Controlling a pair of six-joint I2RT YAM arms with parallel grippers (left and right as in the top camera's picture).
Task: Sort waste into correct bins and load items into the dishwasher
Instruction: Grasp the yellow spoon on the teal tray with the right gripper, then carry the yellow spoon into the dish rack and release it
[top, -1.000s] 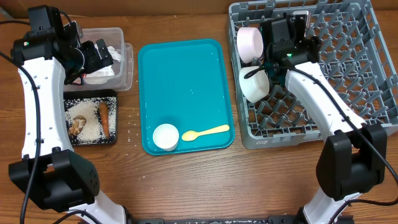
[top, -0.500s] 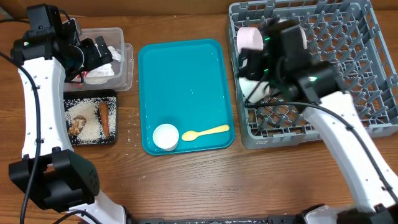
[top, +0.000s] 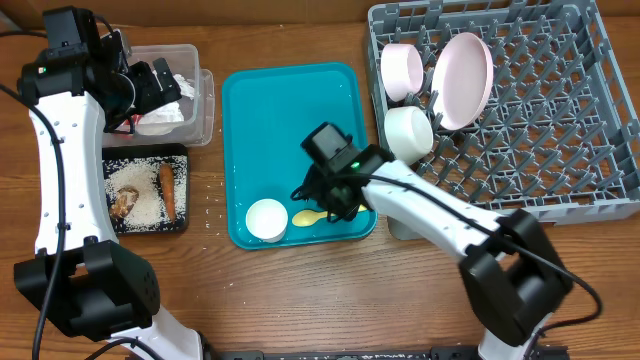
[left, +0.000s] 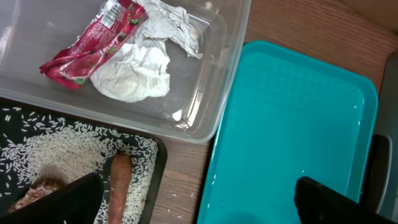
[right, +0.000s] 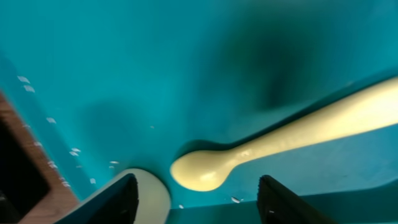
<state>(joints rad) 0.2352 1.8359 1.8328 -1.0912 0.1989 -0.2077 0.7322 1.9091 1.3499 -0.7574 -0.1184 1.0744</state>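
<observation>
Right fingers: apart, straddling the yellow spoon (bowl end, poised to grasp).
Left fingers: apart, parked over the clear tub.

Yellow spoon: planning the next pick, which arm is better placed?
Right. The right gripper hangs open directly over the spoon on the teal tray; the left gripper is over the clear tub.

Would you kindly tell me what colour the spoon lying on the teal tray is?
Pale yellow. The spoon shows best in the right wrist view, close up.
</observation>
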